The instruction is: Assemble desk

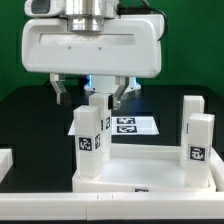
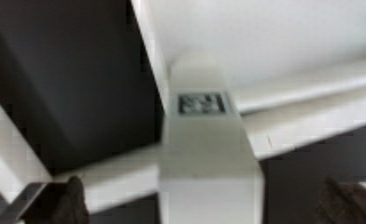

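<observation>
Claw (image 1: 91, 97) spread wide, released, straddling upright leg (image 1: 91, 138); leg's long axis vertical, directly beneath, standing in panel (image 1: 140, 170) corner.

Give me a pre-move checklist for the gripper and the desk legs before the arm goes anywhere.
1. Gripper open, holding nothing: ok.
2. Fingertips apart on either side of the leg below, not touching it: ok.
3. Front leg standing upright on the desk panel: ok.
4. That leg fully seated in its corner socket: cannot tell.
5. Two legs at the exterior view's right upright: ok.
6. Marker board behind the panel, undisturbed: ok.
</observation>
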